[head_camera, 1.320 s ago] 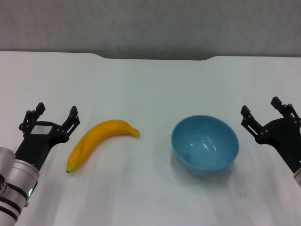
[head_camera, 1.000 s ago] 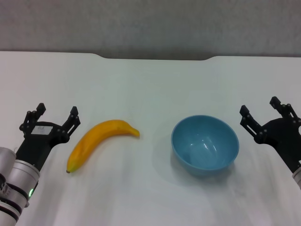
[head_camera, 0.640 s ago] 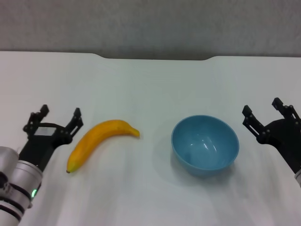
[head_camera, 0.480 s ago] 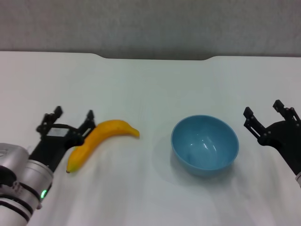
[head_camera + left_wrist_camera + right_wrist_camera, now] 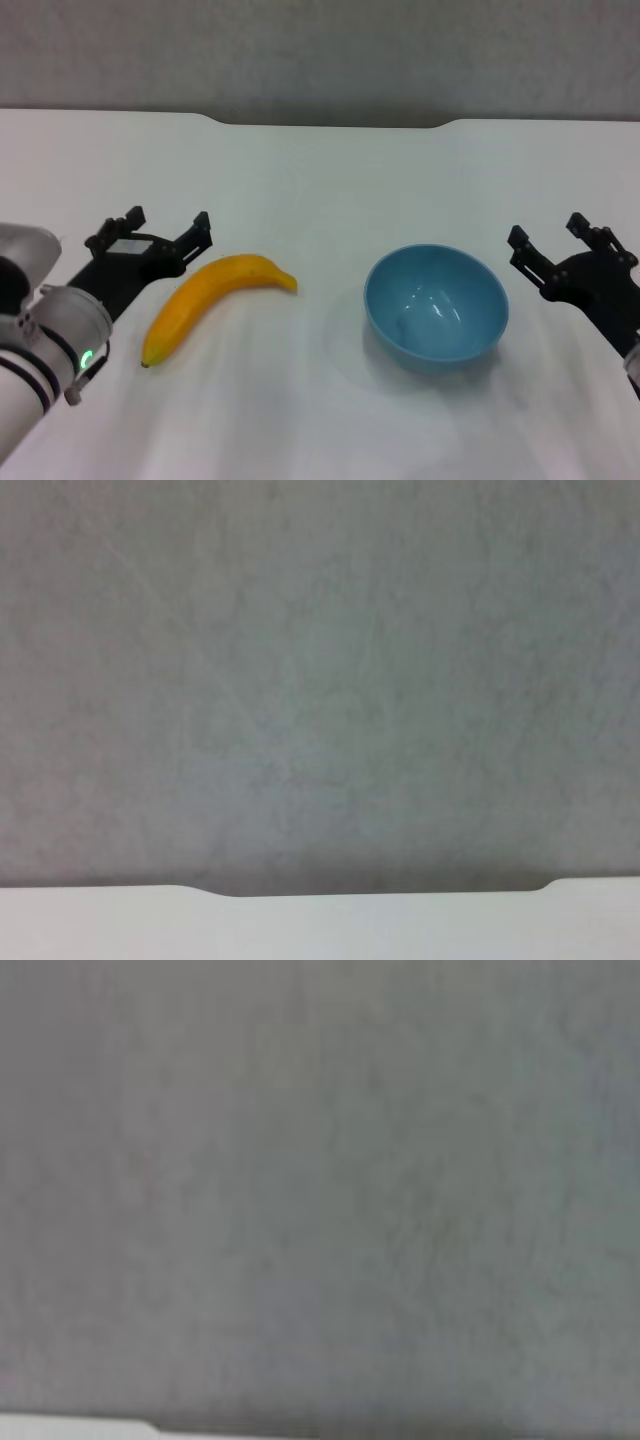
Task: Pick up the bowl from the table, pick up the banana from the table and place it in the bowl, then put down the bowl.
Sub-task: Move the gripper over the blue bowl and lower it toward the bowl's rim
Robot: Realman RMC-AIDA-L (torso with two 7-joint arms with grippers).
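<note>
light-blue glossy bowl [image 5: 436, 308] sits upright on the white table [image 5: 320, 180], right of centre. curved yellow-orange banana [image 5: 207, 302] lies to its left, well apart. left gripper [image 5: 165, 228] is spread wide and empty just left of the banana's far end. right gripper [image 5: 554, 243] is also spread and empty, right of the bowl. both wrist views only show grey wall [image 5: 320, 680] and table edge.
</note>
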